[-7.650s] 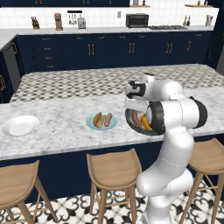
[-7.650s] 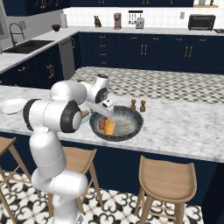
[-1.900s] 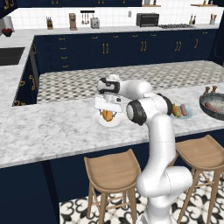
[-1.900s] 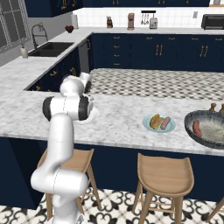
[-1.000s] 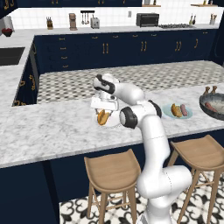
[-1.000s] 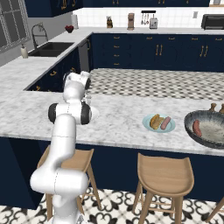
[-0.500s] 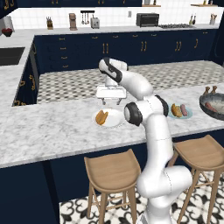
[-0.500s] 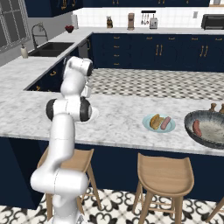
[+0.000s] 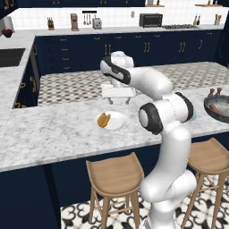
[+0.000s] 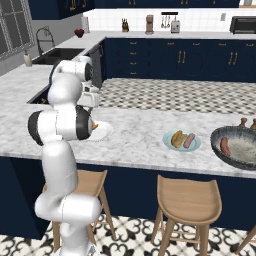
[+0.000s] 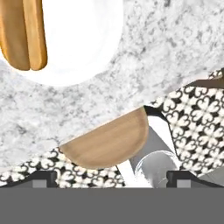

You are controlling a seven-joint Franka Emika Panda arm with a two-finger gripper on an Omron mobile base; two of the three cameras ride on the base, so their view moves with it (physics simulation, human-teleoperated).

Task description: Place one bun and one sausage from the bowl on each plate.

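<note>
A white plate (image 9: 115, 120) lies on the marble counter with a golden bun (image 9: 103, 120) on its left half. My gripper (image 9: 118, 102) hangs open a short way above the plate's far edge and holds nothing. In the hand view the bun (image 11: 22, 35) and the plate (image 11: 78, 39) sit at the top left, with my gripper (image 11: 111, 178) spread wide. Far to the right stands the dark grey bowl (image 10: 245, 150) with a sausage (image 10: 225, 146) in it. A light blue plate (image 10: 182, 145) carries a bun (image 10: 176, 138) and a sausage (image 10: 188, 140).
Two small shakers (image 10: 247, 122) stand behind the bowl (image 9: 208, 109). Wooden stools (image 9: 115, 174) (image 10: 187, 195) line the counter's near edge. A tiled floor lies beyond the marble, and a sink (image 10: 60, 52) is at the far left.
The gripper has let go of the bun on the white plate, opened and risen straight up from it. Before that the base drove left from the bowl.
</note>
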